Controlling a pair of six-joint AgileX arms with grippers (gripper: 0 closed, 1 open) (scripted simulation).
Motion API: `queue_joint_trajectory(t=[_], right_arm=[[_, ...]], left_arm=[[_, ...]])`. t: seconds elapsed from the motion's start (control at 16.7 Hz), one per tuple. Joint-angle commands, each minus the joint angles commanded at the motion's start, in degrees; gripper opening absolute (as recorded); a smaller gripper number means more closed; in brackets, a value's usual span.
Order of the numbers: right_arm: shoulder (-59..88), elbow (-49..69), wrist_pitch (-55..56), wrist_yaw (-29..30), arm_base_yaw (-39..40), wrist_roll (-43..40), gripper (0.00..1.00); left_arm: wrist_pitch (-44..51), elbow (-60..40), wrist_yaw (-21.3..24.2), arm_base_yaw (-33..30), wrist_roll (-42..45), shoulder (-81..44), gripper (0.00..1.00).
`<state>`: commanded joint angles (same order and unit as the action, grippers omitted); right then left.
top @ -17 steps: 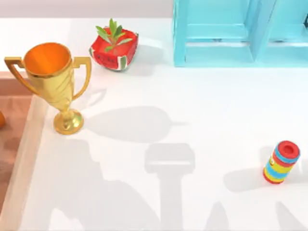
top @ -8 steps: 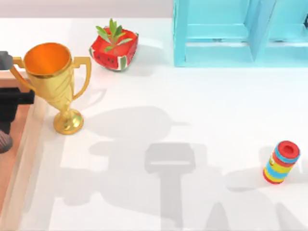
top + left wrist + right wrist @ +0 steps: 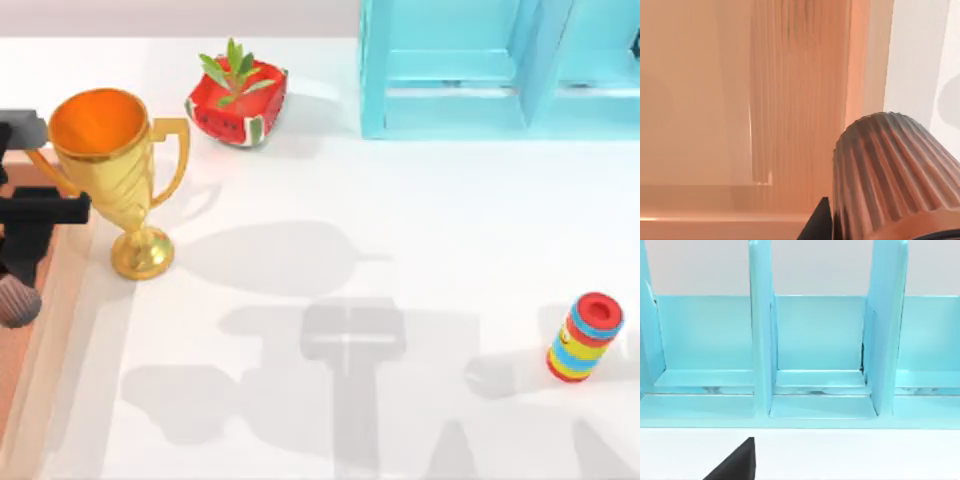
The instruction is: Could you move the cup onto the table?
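Note:
The cup (image 3: 15, 302) is a small ribbed pinkish-brown tumbler at the far left of the top view. It hangs over the brown ground just outside the pale edge of the white table (image 3: 400, 250). My left gripper (image 3: 18, 282) reaches in from the left, beside the trophy, and is shut on the cup. The left wrist view shows the cup (image 3: 890, 175) close up, with a dark finger (image 3: 817, 226) against its side and the table's white top beyond it. My right gripper (image 3: 735, 462) shows as a dark corner facing the shelf unit.
A big gold trophy (image 3: 105, 170) stands at the table's left edge, right beside the left arm. A watermelon-patterned planter (image 3: 237, 100) sits at the back. The turquoise shelf unit (image 3: 500, 70) fills the back right. A striped cylinder (image 3: 585, 337) stands at the right.
The left arm has come in from the left edge carrying the cup and has moved right, toward the table's edge. Shadows on the tabletop shifted with it.

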<state>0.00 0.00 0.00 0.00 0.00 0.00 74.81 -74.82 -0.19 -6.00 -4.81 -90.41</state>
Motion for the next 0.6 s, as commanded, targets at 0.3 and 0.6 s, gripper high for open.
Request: queue_joint_trajectory(t=[0.3,0.6], right_arm=[[0.00,0.00,0.00,0.00,0.00,0.00,1.00],[0.00,0.00,0.00,0.00,0.00,0.00,1.00]], left_arm=[[0.88,-1.63,-0.18,-9.36,-9.20,-1.30,0.00],[1.69,-2.26,0.16,-29.40,-28.88,-2.57,0.00]])
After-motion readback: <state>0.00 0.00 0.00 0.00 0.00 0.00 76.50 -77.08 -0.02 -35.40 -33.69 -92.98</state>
